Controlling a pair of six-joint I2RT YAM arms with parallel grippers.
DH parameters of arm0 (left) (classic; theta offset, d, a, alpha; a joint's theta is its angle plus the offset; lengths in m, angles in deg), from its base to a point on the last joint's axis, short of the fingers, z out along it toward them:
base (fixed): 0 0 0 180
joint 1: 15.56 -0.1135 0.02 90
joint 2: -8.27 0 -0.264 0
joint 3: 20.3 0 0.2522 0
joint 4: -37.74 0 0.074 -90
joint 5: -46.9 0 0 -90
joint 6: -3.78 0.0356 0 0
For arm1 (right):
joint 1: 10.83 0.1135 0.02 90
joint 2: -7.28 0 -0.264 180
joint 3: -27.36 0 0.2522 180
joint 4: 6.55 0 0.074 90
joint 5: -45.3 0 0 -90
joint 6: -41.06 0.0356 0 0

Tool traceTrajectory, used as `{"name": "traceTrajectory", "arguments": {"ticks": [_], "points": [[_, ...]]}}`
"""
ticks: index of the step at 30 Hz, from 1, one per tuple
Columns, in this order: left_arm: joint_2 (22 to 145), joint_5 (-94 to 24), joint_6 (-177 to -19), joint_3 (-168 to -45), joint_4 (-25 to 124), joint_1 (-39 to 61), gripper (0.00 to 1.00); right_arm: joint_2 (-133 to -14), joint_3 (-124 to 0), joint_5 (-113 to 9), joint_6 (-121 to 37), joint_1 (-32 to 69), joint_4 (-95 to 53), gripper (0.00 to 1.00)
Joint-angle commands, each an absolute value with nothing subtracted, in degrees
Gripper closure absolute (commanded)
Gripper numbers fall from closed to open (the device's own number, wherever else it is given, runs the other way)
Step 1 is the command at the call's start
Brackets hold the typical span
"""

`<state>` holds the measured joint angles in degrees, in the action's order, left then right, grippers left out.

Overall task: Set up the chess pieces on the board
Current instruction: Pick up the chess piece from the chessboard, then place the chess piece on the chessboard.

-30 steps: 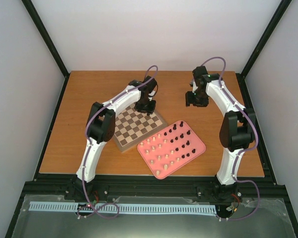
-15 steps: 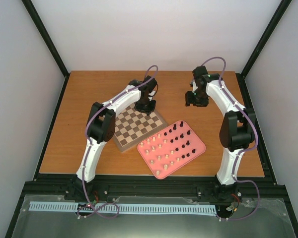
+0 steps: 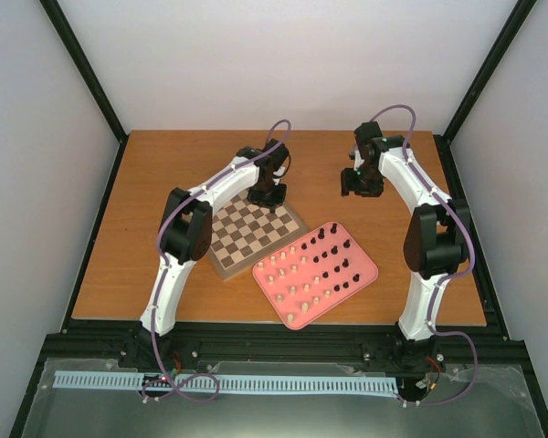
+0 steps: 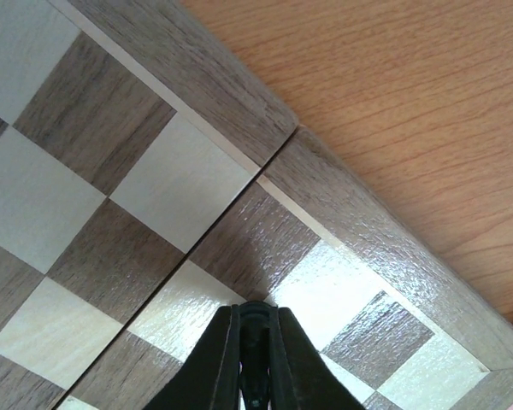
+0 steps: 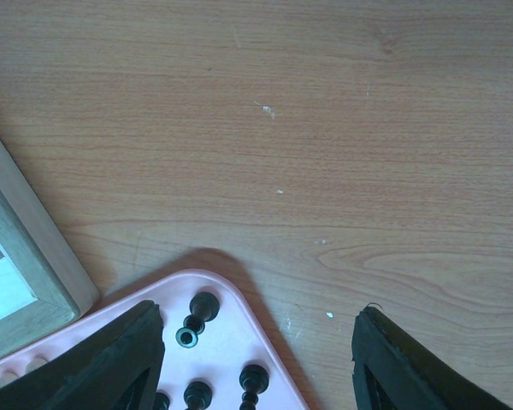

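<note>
The checked board [image 3: 256, 235] lies mid-table; no chessman standing on it shows. My left gripper [image 3: 267, 197] is low over it near the middle of its back-right edge and shut on a small dark chess piece [image 4: 255, 318], whose round top shows between the fingers just above the board [image 4: 154, 171]. My right gripper [image 3: 359, 185] hangs open and empty over bare table behind the pink tray [image 3: 358, 248]. Dark chess pieces [image 3: 333, 254] and cream chess pieces [image 3: 292, 274] stand in the tray. The right wrist view shows the tray's far corner [image 5: 231, 295] with dark pieces [image 5: 197, 312] and a board corner [image 5: 34, 273].
The wooden table [image 3: 164, 173] is ringed by a black frame [image 3: 100, 210] and white walls. The tray lies against the board's right side. A light-blue toothed strip [image 3: 228, 383] lies below the arm bases.
</note>
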<state>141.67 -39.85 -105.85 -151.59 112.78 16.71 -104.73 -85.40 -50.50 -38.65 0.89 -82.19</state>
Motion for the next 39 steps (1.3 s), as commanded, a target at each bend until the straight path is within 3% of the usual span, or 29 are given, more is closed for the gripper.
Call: {"name": "traceTrajectory", "arguments": {"ticks": [1, 10, 19, 39], "points": [[139.9, -42.0, -105.4, -151.4, 114.0, 17.0, 0.96, -104.8, -84.6, -50.3, -39.0, 0.5, -81.7, 0.39], [136.2, -47.7, -104.1, -149.9, 115.5, 15.8, 0.95, -104.7, -84.3, -50.6, -39.0, 0.5, -81.5, 0.39], [132.8, -49.8, -103.5, -147.6, 113.8, 8.3, 0.95, -104.9, -84.3, -50.5, -39.0, 0.5, -81.4, 0.39], [144.1, -46.4, -104.5, -160.4, 110.6, 5.6, 0.92, -106.8, -86.4, -50.0, -39.1, 0.5, -82.6, 0.39]]}}
